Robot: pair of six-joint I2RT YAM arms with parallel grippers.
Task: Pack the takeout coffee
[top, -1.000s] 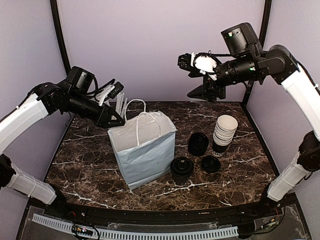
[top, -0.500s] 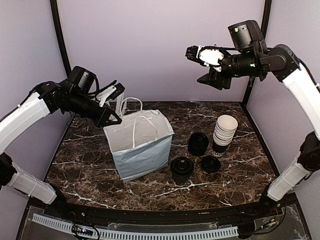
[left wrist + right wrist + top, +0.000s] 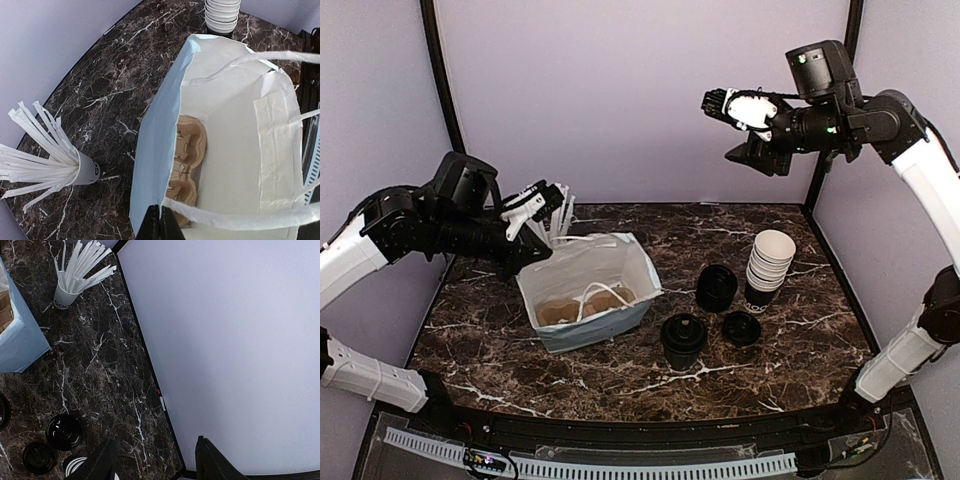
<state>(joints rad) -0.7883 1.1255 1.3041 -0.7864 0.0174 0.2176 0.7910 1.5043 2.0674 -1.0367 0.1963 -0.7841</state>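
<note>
Plainly, the coming move turns on where the takeout coffee (image 3: 683, 340) sits relative to the free pincer. It stands upright on the table (image 3: 620, 385), lid up and axis vertical, just beside the right-hand corner of the paper bag (image 3: 582, 268) and apparently not touching it. A second capped cup (image 3: 717, 287) stands a little behind it, a loose lid (image 3: 741, 328) lies to its right, and the stack of lidless cups (image 3: 768, 262) is further back.

The right gripper (image 3: 152, 462) hangs high over the back right of the table, near the rear wall, with its jaws parted and nothing between them. The coffee lies well below it, toward the near edge and toward the bag. That arm is judged the one to fetch it; its forearm is roughly level and its wrist points left.

The left gripper (image 3: 159, 224) is pinched tight on the bag's left rim. Its arm reaches in low from the left and tips the mouth open, so the cardboard carrier (image 3: 190, 145) inside shows empty wells. A descent from above, jaws straddling the lid, looks the likely approach.
</note>
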